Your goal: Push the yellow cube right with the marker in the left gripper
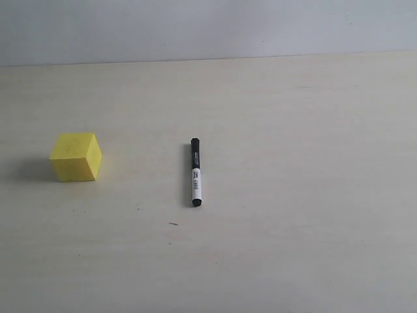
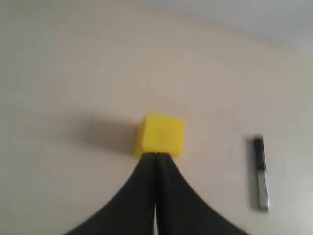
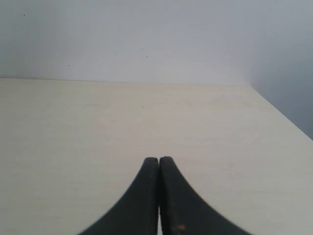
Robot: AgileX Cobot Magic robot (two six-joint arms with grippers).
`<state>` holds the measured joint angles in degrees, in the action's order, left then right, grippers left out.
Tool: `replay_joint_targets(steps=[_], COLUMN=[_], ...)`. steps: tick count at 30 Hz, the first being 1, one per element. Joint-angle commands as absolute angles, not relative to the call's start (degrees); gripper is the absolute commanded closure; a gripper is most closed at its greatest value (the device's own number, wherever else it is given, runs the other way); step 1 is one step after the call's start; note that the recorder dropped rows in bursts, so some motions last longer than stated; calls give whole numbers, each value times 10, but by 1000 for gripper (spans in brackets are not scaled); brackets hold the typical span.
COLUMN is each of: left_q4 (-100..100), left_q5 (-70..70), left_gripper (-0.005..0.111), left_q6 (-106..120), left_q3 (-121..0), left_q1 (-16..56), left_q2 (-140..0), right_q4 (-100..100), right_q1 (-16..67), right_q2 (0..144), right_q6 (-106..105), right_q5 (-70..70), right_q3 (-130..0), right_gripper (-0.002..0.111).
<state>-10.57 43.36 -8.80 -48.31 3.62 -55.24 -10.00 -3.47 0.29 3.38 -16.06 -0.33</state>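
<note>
Yellow cube [image 1: 76, 157] rests at the left of the table [image 1: 293, 248]. Marker [image 1: 195, 172] lies loose near centre, well apart from it. Left gripper [image 2: 156, 156] is closed and empty, as is right gripper [image 3: 159, 160]. Step in hand, by judgement: marker pickup. Next move calls for opening the left jaws and grasping the barrel.

The yellow cube [image 1: 76, 156] stood on the pale table [image 1: 293, 195], with one flat face turned toward the camera. The marker [image 1: 195, 171] lay flat, well apart from the cube on its right side. Its black cap pointed toward the grey wall [image 1: 208, 26] behind.
</note>
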Motion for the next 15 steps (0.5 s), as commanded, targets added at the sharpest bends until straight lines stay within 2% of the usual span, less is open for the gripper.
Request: replay_joint_targets(steps=[1,3,8,15], left_q4=[-258,-227,-106,-38], left_q5=[524,509,502,546], left_gripper=[107,107,107,107], left_q6=[28,-29,-172,-256], left_q3=[-526,-548,-623,-776], left_q1=[138,224,363,451], left_q2=[-688,-741,-845,-1000], right_q4=[-100,-100,-100,-100], right_q1=[-38,-38,-38,-38], right_q2=[0,0,0,0], right_q6=[31,31,31,31], right_q5=[-153,-153,-153,-153], right_q3=[0,0,0,0], right_gripper=[108,108,108,108])
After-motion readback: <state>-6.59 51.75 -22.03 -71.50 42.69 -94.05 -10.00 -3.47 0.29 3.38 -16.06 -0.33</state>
